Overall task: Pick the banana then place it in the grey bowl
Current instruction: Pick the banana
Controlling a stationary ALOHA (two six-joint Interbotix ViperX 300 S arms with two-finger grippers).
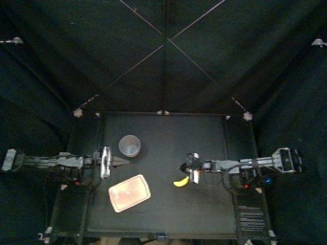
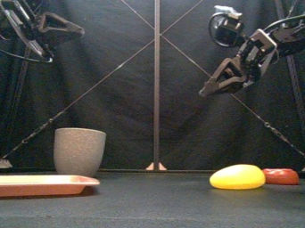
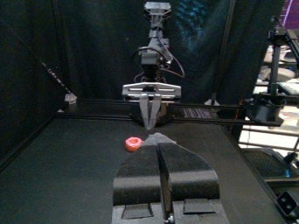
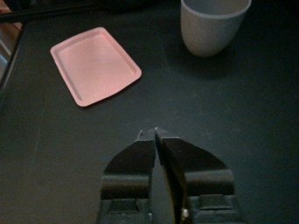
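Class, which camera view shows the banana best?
The front view: the banana lies near, large and whole on the table. The top view shows it only as a small yellow shape; neither wrist view shows it.

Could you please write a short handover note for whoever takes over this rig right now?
The left gripper is shut and empty, and rests at the table's left side.
The right gripper is shut and empty, raised above the table near the banana without touching it.
The banana lies on the table right of centre, beside a small red toy.
The grey bowl stands upright left of centre, with the pink tray in front of it.
Done: nothing yet.
Left: open the right jaws, grasp the banana and place it in the grey bowl.
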